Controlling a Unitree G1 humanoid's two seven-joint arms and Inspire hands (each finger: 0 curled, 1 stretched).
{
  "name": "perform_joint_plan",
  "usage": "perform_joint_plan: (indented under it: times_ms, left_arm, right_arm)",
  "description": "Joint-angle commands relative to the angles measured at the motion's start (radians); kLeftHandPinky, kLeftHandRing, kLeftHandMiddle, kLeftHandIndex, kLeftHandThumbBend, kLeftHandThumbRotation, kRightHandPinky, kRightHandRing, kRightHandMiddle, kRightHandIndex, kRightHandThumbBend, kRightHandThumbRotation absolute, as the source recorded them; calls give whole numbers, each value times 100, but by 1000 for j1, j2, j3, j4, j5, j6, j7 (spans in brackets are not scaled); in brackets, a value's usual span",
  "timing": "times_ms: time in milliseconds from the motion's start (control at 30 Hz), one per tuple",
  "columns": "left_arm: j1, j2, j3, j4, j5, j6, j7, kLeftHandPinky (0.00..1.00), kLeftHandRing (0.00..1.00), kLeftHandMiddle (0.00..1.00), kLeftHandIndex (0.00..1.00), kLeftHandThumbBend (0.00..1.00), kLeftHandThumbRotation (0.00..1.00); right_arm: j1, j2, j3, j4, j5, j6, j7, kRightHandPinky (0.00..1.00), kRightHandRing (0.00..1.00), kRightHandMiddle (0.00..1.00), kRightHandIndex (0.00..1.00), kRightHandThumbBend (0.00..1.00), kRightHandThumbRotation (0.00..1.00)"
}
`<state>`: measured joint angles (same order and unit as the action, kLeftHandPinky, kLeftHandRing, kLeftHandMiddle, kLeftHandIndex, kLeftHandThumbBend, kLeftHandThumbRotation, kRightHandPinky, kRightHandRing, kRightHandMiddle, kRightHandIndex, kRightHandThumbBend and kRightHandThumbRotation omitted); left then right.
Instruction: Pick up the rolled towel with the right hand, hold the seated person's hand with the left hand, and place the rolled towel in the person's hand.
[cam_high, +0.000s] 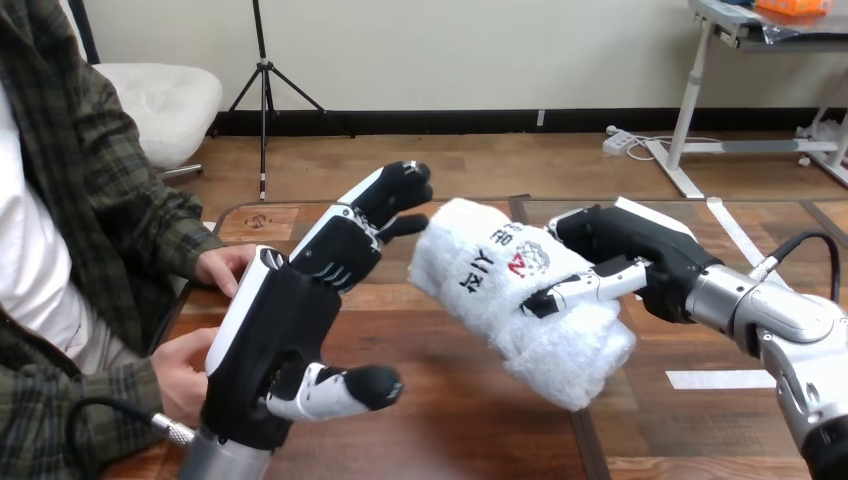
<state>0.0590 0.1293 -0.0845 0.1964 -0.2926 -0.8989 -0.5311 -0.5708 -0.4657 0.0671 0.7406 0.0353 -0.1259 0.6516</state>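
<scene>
Currently the right robot hand (640, 255) clasps the rolled towel (500, 300) above the worktop (470, 420). The left robot hand (270, 330), spread and empty, stands between it and the person's hands (222, 268), which could block the handover.

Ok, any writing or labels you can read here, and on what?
On the rolled towel: black lettering beside a red-and-grey emblem, running sideways, clear of the right hand's thumb; not reliably readable.
On the wooden table: a small mark near its far edge, too small to read.
</scene>
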Motion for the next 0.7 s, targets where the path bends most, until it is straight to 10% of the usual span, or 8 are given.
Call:
perform_joint_plan:
  times_ms: [0,667]
  left_arm:
    - [-44,8,38,-101,42,8,47,87,91,93,90,100,65]
    - [-28,108,148,-209,239,59,150,90,95,97,96,100,62]
  right_arm:
    - [-42,13,-60,-159,68,5,5,18,21,29,36,80,0]
    - [27,24,-60,-321,153,92,41,16,19,27,35,84,0]
